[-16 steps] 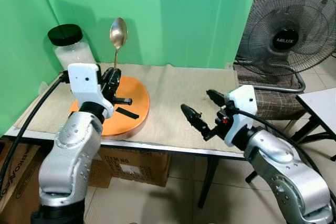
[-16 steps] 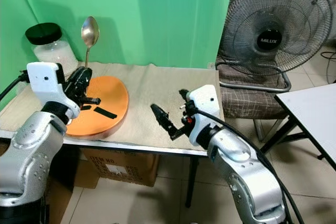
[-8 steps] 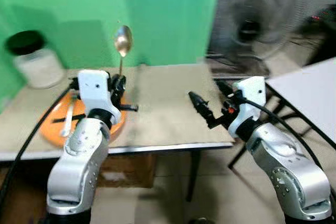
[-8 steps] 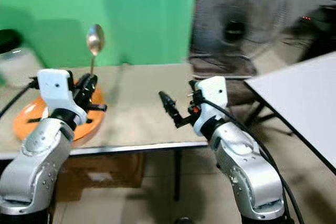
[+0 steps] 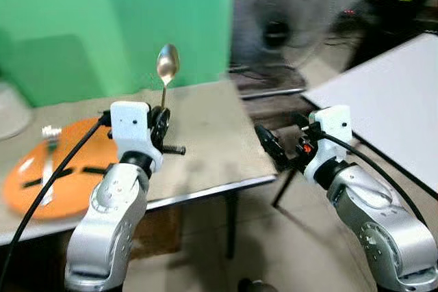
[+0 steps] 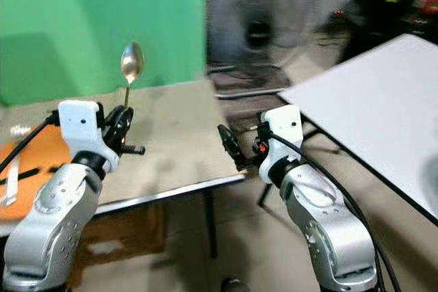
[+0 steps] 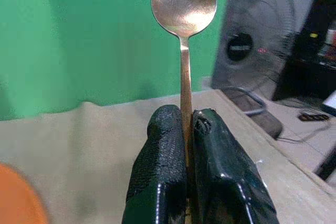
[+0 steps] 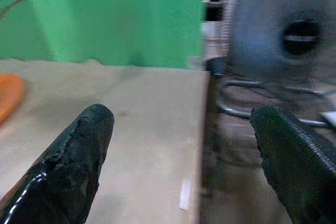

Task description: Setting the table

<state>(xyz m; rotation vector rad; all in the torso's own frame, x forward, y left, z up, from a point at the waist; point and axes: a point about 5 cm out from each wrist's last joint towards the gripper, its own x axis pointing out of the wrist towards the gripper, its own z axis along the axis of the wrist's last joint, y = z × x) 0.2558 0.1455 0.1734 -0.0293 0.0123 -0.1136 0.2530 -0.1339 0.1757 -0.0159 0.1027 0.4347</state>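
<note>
The big table (image 5: 205,141) w/ its tan cloth comes first, standing in front of a green wall (image 5: 102,18). A fan (image 5: 277,29) sits off past the table's end, all blurry, and a white table (image 5: 383,94) is over on the robot's right. The floor below is pale tile. The room looks smeared, so I think the robot is turning or walking.

On the cloth, at the robot's left, lies a flat orange plate (image 5: 20,193) w/ a fork (image 5: 48,162) lying on it, plus some dark strips I can't name.

The left gripper (image 7: 186,129) is up over the table by the plate, squeezed tight on a spoon (image 5: 167,66) — handle pinched low between the two black fingers, bowl pointing straight up. The right gripper (image 5: 284,148) hangs out past the table's edge, spread wide w/ nothing in it.

What could go wrong: the spoon is held only by its thin handle, far from the heavy bowl end. A bump or quick swing while the robot moves could make it tip or slide out — then it'd drop onto the table. The tall spoon might also knock something when it's brought down. The right arm is close to the table's edge and could clip it.
</note>
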